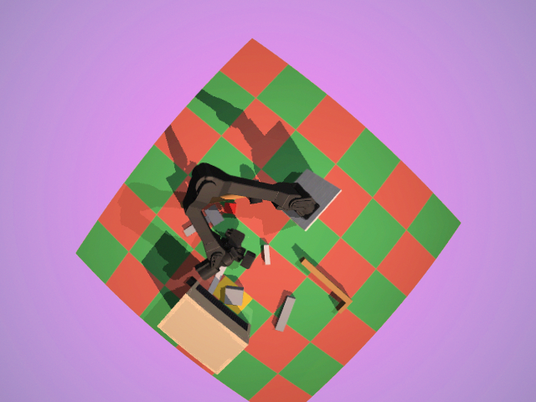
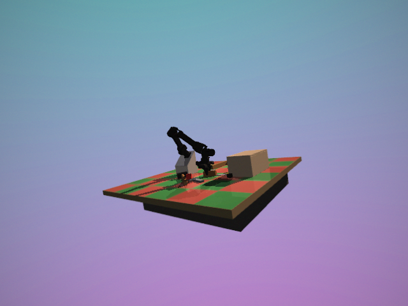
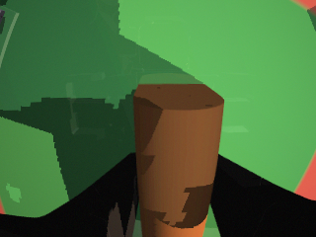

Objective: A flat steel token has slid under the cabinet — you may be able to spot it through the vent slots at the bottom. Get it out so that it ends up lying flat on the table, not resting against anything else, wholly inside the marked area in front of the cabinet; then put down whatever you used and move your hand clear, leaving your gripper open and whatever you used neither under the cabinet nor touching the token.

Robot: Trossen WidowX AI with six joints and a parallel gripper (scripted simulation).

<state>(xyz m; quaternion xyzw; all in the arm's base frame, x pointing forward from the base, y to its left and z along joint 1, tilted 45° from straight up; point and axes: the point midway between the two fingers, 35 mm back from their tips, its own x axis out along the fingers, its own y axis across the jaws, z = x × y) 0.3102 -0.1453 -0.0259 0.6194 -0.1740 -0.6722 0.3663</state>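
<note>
My gripper point(image 1: 237, 252) point(image 2: 207, 171) point(image 3: 172, 161) is low over the table in front of the cabinet, shut on a brown-orange handle point(image 3: 178, 143). A thin pale shaft point(image 1: 221, 271) runs from under the gripper towards the cabinet point(image 1: 203, 332) point(image 2: 240, 166) and seems to belong to the handle; its far end is unclear. Dark vent slots point(image 1: 223, 307) line the cabinet's front. A yellow marked area point(image 1: 244, 298) lies before them, with a grey block-like piece point(image 1: 234, 296) over it. I cannot make out the steel token in any view.
A small black piece point(image 1: 190, 280) point(image 2: 229, 175) is beside the cabinet's front corner. A white block point(image 1: 266, 254), a grey bar point(image 1: 285, 313) and an orange L-shaped bar point(image 1: 324, 278) lie to the right. A red piece point(image 1: 230, 208) and a grey piece point(image 1: 213, 214) lie near the arm.
</note>
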